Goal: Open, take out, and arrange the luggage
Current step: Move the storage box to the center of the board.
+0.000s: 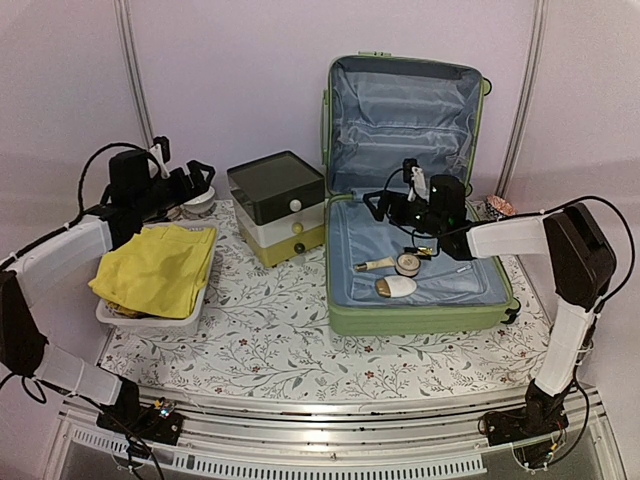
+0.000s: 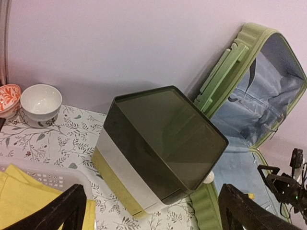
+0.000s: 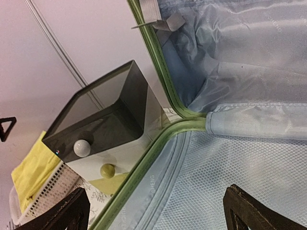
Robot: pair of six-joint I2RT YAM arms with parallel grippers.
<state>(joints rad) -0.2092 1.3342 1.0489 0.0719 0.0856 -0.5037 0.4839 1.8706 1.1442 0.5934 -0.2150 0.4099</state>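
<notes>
Unpacking stage: right hand [image 1: 385, 205], gaping and empty (left hand [image 1: 203, 180] too), must drop onto small cream cosmetics [image 1: 407, 264] at six o'clock inside light-green hard-shell suitcase [image 1: 420, 320].

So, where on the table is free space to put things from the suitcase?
The bare cloth in front of the drawer box, between the basket and the suitcase, is free, down to the near edge. Crowded: the back left corner, with bowls.

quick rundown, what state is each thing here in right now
suitcase, open, lid upright, small items inside
drawer box, drawers shut
basket, holding a yellow cloth
white bowl, upright
left tool, open, empty
right tool, open, empty, over the suitcase
</notes>
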